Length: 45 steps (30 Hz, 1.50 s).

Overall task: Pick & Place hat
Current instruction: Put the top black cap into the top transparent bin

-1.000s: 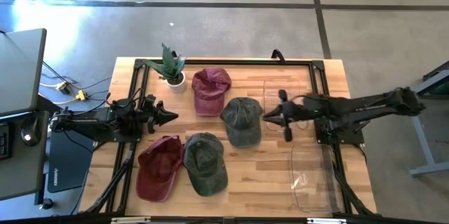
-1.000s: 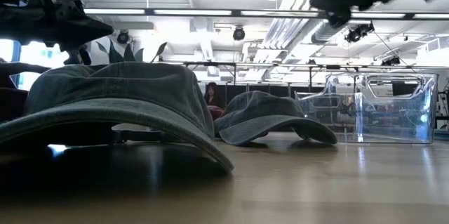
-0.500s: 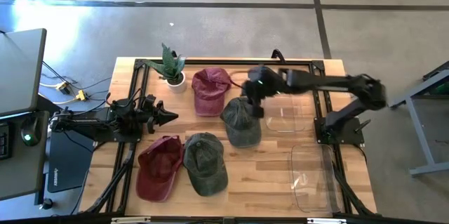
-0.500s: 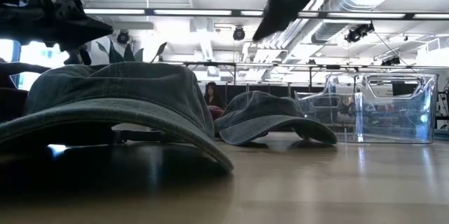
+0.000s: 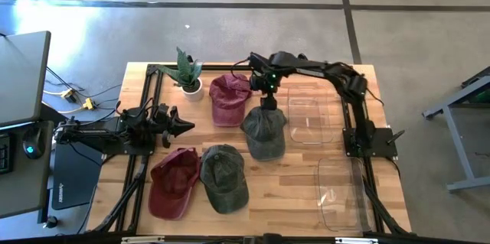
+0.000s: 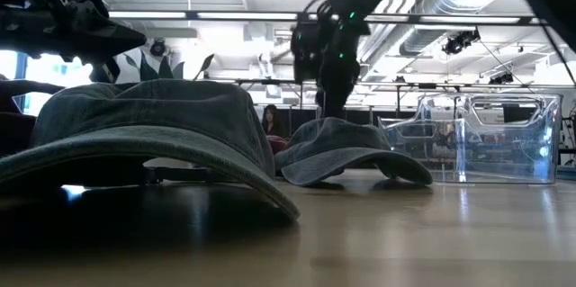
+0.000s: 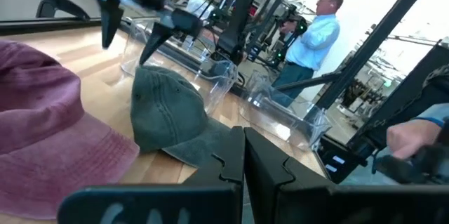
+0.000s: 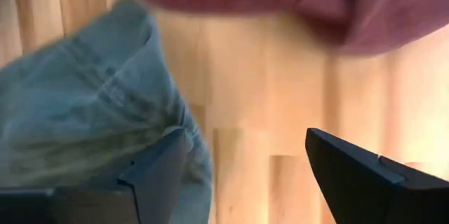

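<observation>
Worktop (image 5: 306,190), my view, front to back. Front row: red cap (image 5: 172,182), green cap (image 5: 223,177), clear bin (image 5: 343,198). Middle: left gripper (image 5: 182,127), jaws clenched on nothing, parked at the left edge; grey-green cap (image 5: 264,131), crown toward the back, flat on the wood. Right gripper (image 5: 269,102) directly over that crown's back edge, jaws spread, one finger (image 8: 151,171) over the fabric, nothing held. Back row: plant (image 5: 186,70), second red cap (image 5: 230,97), second clear bin (image 5: 308,118).

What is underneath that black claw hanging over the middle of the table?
The open right gripper hangs over the back edge of a green cap and the bare wooden table beside it. Whatever lies under that cap is hidden.
</observation>
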Tool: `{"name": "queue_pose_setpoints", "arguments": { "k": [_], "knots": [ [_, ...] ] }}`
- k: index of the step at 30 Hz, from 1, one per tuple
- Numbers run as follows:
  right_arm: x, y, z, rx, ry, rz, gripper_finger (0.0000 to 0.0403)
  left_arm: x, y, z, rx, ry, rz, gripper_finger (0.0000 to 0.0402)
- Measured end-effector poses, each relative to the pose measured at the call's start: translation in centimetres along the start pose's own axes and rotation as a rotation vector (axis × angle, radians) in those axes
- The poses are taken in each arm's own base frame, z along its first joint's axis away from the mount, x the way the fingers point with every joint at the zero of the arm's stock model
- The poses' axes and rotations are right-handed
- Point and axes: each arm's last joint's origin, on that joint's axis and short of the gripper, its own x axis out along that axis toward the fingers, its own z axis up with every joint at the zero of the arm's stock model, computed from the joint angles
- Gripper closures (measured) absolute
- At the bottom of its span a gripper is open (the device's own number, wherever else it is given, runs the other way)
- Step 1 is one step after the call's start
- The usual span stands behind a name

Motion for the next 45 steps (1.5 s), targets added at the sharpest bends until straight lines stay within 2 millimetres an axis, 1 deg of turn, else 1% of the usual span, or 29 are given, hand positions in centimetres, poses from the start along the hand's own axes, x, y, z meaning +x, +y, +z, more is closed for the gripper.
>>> {"name": "queue_pose_setpoints", "arguments": {
  "k": [3,6,10,13,15,17,19,21,23,24,25,27,29,31,34,35,37,39,40,42,45],
  "knots": [
    [1.3,-1.1,-0.3,0.028,0.051,0.157,0.0108,0.0,0.0,0.0,-0.004,0.0,0.0,0.0401],
    [2.8,-1.2,-0.8,0.041,0.096,0.33,0.0113,0.0,0.0,0.0,-0.015,-0.001,0.0,0.0401],
    [4.1,-0.3,-0.8,0.002,0.092,0.46,0.0123,0.0,0.0,0.0,-0.039,-0.001,0.0,0.0401],
    [5.1,0.8,-0.6,-0.075,0.073,0.491,0.0134,0.0,0.0,0.0,-0.039,0.002,-0.004,0.0401],
    [5.5,1.5,-0.3,-0.125,0.053,0.504,0.0148,0.0,0.0,0.0,-0.039,0.006,-0.011,0.0401],
    [5.6,2.0,0.0,-0.17,0.024,0.539,0.0175,0.0,0.0,0.0,-0.039,0.008,-0.014,0.0401],
    [5.7,2.5,0.2,-0.201,0.002,0.568,0.0218,0.0,0.0,0.0,-0.039,0.008,-0.014,0.0401],
    [5.6,2.9,0.3,-0.192,0.002,0.59,0.0276,0.0,0.0,0.0,-0.039,0.008,-0.014,0.0401],
    [5.2,3.3,0.5,-0.15,0.017,0.589,0.0346,0.0,0.0,0.0,-0.04,0.008,-0.014,0.0401],
    [4.6,3.6,0.6,-0.138,0.024,0.579,0.0373,0.0,0.0,0.0,-0.04,0.008,-0.014,0.0401],
    [4.0,3.9,0.8,-0.137,0.029,0.555,0.0387,0.0,0.0,0.0,-0.04,0.009,-0.015,0.0401],
    [2.3,5.1,1.2,-0.138,0.046,0.423,0.0383,0.0,0.0,0.0,-0.04,0.009,-0.015,0.0401],
    [0.0,6.8,1.7,-0.164,0.056,0.185,0.0383,0.0,-0.1,0.0,-0.041,0.011,-0.018,0.0401],
    [-2.8,8.9,2.0,-0.196,0.042,-0.089,0.0395,0.0,-0.1,0.0,-0.041,0.011,-0.018,0.0401],
    [-7.2,12.3,2.0,-0.179,-0.056,-0.468,0.0393,0.0,-0.1,0.0,-0.041,0.011,-0.018,0.0401],
    [-8.4,13.5,1.9,-0.162,-0.113,-0.563,0.0391,0.0,-0.1,0.0,-0.041,0.011,-0.019,0.0401],
    [-9.8,16.2,1.3,-0.18,-0.185,-0.632,0.0395,0.0,-0.1,0.0,-0.041,0.018,-0.029,0.0401],
    [-9.7,18.8,0.6,-0.214,-0.228,-0.607,0.0398,0.0,-0.1,-0.1,-0.041,0.026,-0.043,0.0401],
    [-9.0,19.7,0.3,-0.224,-0.237,-0.586,0.0397,0.0,-0.2,-0.1,-0.041,0.027,-0.047,0.0401],
    [-6.7,21.4,-0.5,-0.248,-0.216,-0.524,0.0394,0.0,-0.2,0.0,-0.041,0.034,-0.055,0.0401],
    [-1.9,23.0,-2.1,-0.295,-0.195,-0.409,0.0396,-0.1,-0.3,0.0,-0.041,0.045,-0.076,0.0401]
  ]
}}
